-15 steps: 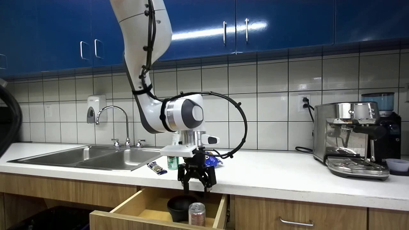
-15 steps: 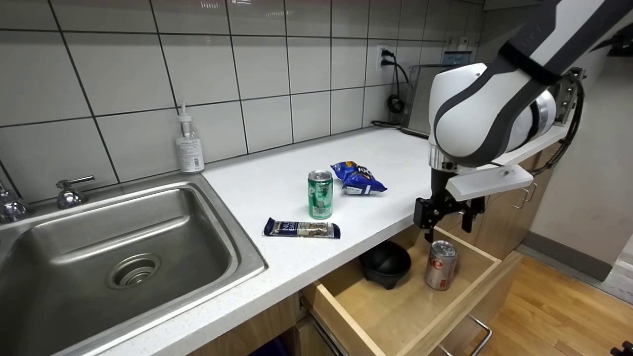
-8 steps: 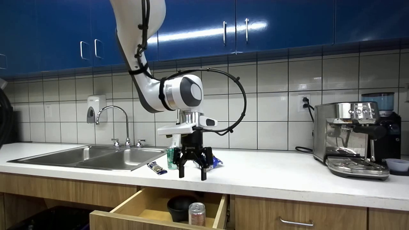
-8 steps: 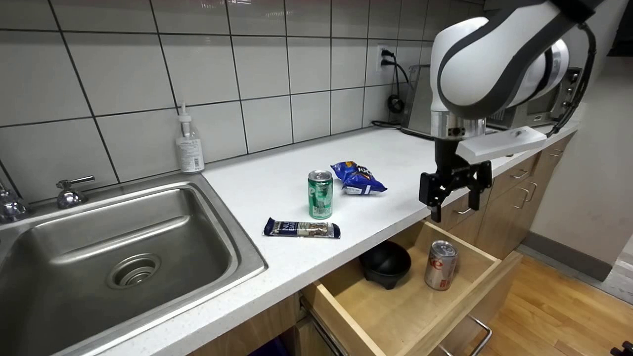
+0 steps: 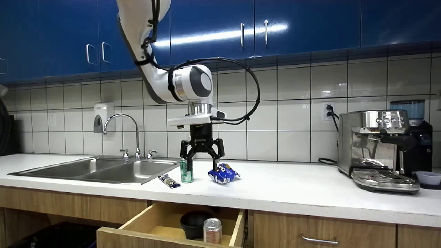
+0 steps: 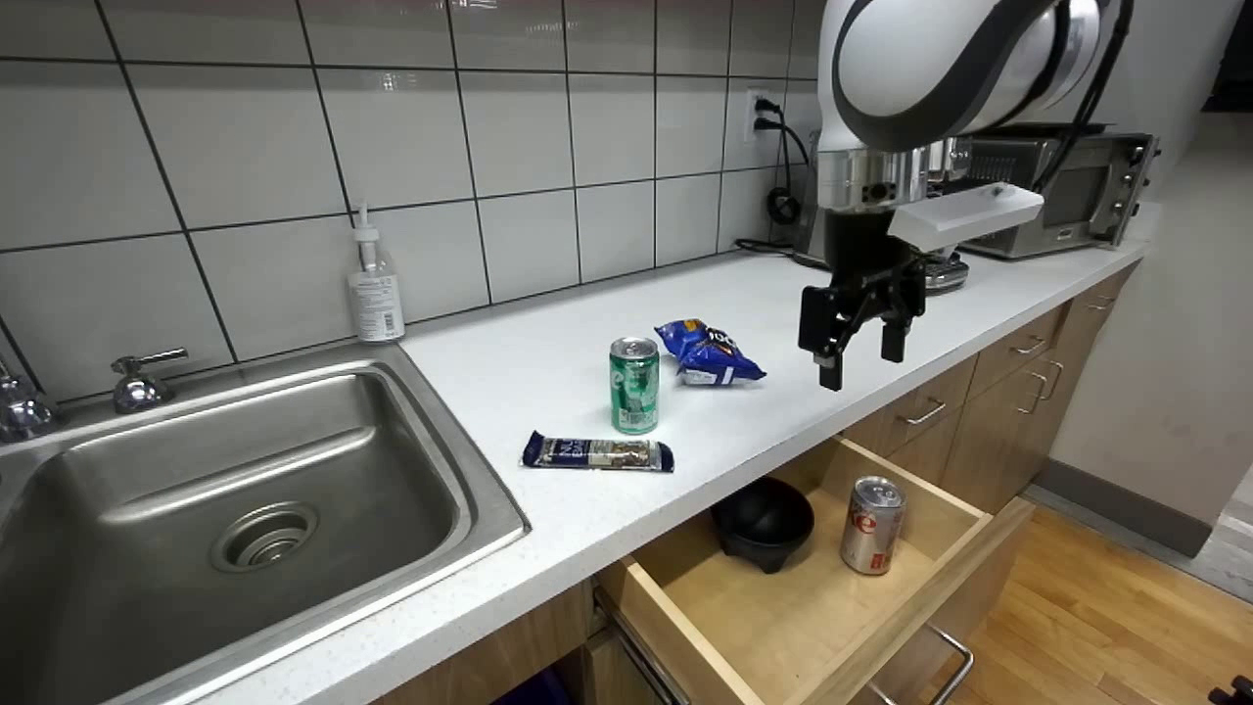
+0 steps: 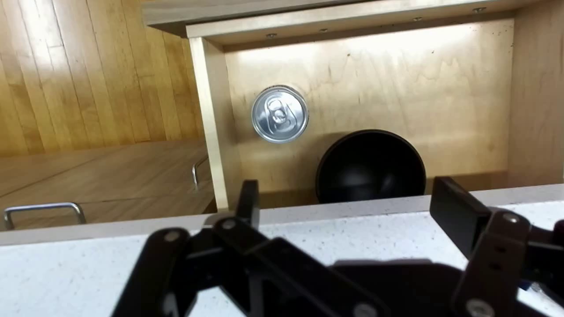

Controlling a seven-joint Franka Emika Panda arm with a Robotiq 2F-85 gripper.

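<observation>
My pincer (image 6: 861,365), spread wide, has risen away from the pulled-out drawer (image 6: 783,627).
I see the silver can (image 6: 873,529) upright inside, near the black bowl (image 6: 762,524) — the counter (image 6: 548,313) carries a green can (image 6: 634,387), a wrapped bar (image 6: 597,453) and a blue bag (image 6: 707,352).

In an exterior view, arm (image 5: 136,27) slopes down from approx. 11 o'clock, bends twd. 3 o'clock at wrist (image 5: 193,82). Strapped cable (image 5: 258,88) loops out on same side. Gripper (image 5: 202,169) vert., pointing 6 o'clock; fingers (image 5: 215,165) approx. parallel, spread well apart. In wrist view, fingers noted at approx. 7 & 4 o'clock of ctr.
</observation>
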